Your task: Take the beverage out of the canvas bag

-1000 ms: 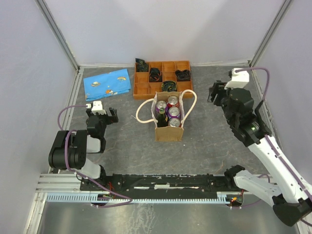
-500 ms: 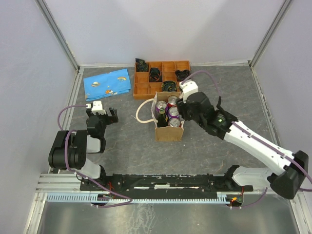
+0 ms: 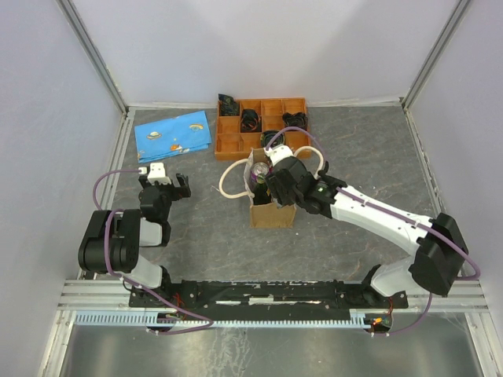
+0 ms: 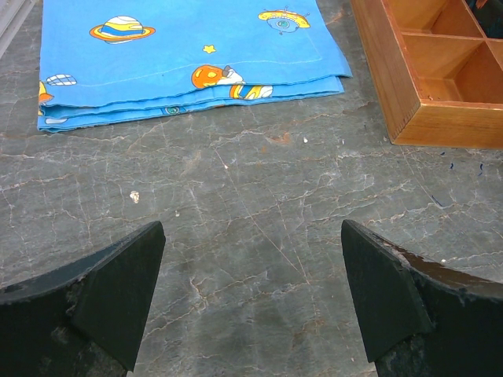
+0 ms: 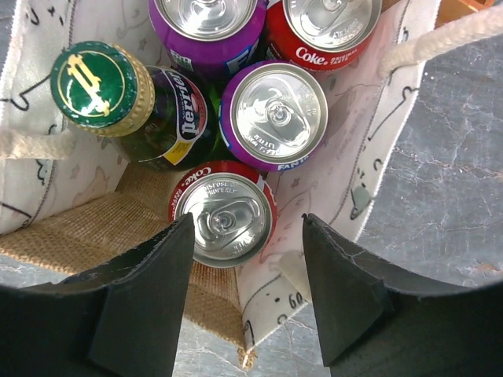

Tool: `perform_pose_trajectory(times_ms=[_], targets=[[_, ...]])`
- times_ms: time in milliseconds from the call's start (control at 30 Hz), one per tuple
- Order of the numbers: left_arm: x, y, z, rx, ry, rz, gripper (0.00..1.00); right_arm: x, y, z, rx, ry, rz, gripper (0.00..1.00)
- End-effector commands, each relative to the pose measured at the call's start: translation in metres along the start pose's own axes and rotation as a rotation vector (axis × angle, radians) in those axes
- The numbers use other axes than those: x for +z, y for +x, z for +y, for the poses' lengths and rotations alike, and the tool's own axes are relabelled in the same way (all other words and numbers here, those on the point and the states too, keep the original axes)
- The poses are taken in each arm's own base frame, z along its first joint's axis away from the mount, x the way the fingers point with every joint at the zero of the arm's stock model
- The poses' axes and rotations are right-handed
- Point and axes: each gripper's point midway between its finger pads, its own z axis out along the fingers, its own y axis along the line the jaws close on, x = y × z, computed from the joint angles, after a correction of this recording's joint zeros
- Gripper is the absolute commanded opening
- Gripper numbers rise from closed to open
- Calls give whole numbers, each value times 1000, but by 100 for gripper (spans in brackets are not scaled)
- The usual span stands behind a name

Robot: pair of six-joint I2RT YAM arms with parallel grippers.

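My right claw (image 5: 247,229) had swung in from the right within the last second and hung moderately wide, fingers either side of the nearest red Coke can (image 5: 224,216), not gripping. Approach looked done; descent and closing remained. The canvas bag (image 3: 273,214) stood mid-scene on the desk (image 3: 354,149), holding that can, another red can (image 5: 330,27), two purple cans (image 5: 271,118) and a green Perrier bottle (image 5: 102,86). My left claw (image 4: 251,259) hung wide open over bare desk.

The wooden compartment tray (image 3: 229,144) is sitting at the back of the grey marbled table (image 3: 354,157), with small black bits (image 3: 249,119) lying in a few of its compartments; can't tell what they are. A folded blue cloth with planets (image 3: 174,133) is lying flat just left of the tray, not touching it.
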Motion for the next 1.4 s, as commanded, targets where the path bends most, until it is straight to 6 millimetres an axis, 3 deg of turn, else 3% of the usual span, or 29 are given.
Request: perform_pose_trajectory(times_ms=[0,267,567,1000,1100,1200,1367], targets=[[2,-13,1,37,-4,-48,99,3,-7,8,29,-12,1,67],[2,-13,1,37,-4,-48,99,-2,16,24,7,-97,88,89],[2,-13,1,37,-3,-47,99,15,45,28,-19,-80,170,98],[2,-13,1,37,-4,-48,99,45,75,28,-68,-28,248,97],[2,-13,1,37,-4,-48,99,49,76,28,-61,-15,250,93],[2,-13,1,37,-5,-47,99,50,80,28,-49,-10,259,82],[2,-13,1,37,-4,-47,99,46,86,26,-31,-1,281,81]])
